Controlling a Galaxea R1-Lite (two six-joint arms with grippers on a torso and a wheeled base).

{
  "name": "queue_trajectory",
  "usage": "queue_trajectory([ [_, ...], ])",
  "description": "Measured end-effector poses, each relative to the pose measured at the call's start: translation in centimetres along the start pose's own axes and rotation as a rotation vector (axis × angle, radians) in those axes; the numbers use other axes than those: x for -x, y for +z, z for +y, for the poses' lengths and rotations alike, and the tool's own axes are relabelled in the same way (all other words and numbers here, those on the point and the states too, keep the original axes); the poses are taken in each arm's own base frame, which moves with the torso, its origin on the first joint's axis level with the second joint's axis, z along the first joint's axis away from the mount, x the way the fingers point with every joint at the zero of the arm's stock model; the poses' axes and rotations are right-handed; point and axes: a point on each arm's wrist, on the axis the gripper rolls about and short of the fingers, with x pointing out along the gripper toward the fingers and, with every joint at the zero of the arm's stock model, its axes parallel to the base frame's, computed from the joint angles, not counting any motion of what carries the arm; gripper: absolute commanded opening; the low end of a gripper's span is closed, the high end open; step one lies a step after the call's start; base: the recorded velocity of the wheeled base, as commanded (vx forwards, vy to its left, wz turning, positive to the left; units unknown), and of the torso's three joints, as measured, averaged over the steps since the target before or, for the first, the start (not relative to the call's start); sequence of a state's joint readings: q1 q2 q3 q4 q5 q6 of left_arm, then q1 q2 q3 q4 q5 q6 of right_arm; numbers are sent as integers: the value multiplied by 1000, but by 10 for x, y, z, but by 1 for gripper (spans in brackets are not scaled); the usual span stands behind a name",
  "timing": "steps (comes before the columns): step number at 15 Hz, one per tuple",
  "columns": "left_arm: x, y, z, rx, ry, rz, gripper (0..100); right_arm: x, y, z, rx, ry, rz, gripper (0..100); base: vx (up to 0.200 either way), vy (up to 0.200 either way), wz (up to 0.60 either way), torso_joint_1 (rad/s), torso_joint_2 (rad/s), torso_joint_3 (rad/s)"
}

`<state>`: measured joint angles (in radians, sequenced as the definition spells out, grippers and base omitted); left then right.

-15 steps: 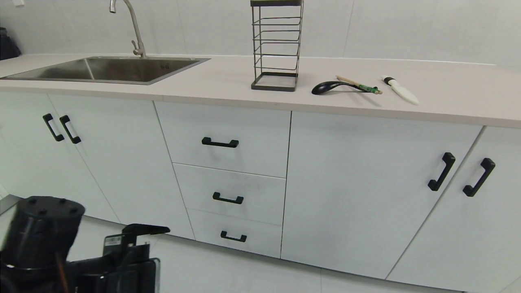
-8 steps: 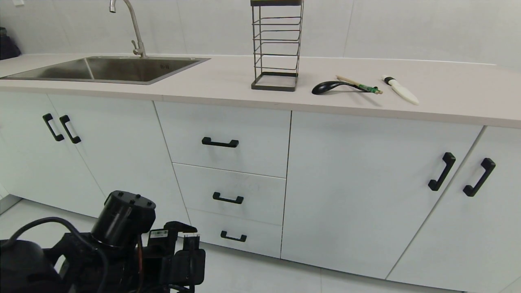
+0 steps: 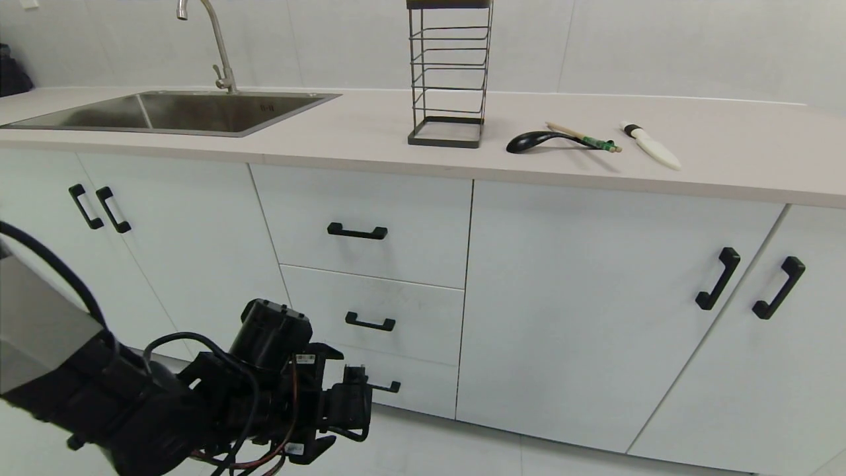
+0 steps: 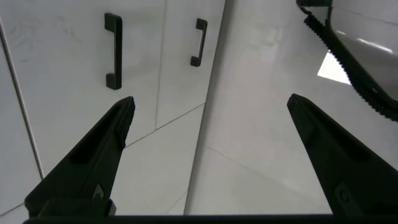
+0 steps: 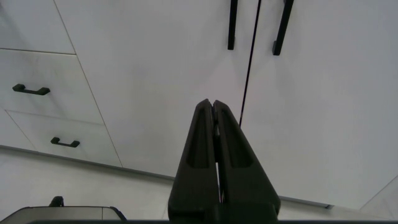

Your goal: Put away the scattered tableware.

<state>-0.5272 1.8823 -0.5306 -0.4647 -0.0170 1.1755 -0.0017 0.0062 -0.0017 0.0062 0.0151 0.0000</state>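
Spoon (image 3: 537, 141): black, on countertop (image 3: 344, 135), just right of wire rack (image 3: 449, 73).
Chopsticks (image 3: 581, 138): touching spoon's handle end, farther from rack.
Knife (image 3: 651, 147): white, beyond chopsticks, apart from them.
Wire rack: upright, top cut off; tableware all lies outside it.
Sink (image 3: 178, 112): well left of rack, basin partly hidden by near rim.
Left gripper (image 4: 211, 102): fingers spread wide, grasping nothing, low before drawers (image 3: 370, 277) under rack.
Right gripper (image 5: 214, 106): fingers pressed together, nothing between, facing cabinet doors (image 5: 261, 74).
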Motion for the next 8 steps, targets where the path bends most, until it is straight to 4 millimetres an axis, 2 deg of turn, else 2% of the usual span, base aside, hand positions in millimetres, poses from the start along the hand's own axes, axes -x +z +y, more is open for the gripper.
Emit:
queue_trajectory([
  [2, -11, 0, 2, -2, -15, 9, 100, 0, 0, 0, 0, 0, 0, 0, 0, 0, 0, 0, 0, 0],
  [6, -36, 8, 23, -14, 16, -2, 100, 0, 0, 0, 0, 0, 0, 0, 0, 0, 0, 0, 0, 0],
  [8, -48, 4, 30, -17, 24, 6, 100, 0, 0, 0, 0, 0, 0, 0, 0, 0, 0, 0, 0, 0],
])
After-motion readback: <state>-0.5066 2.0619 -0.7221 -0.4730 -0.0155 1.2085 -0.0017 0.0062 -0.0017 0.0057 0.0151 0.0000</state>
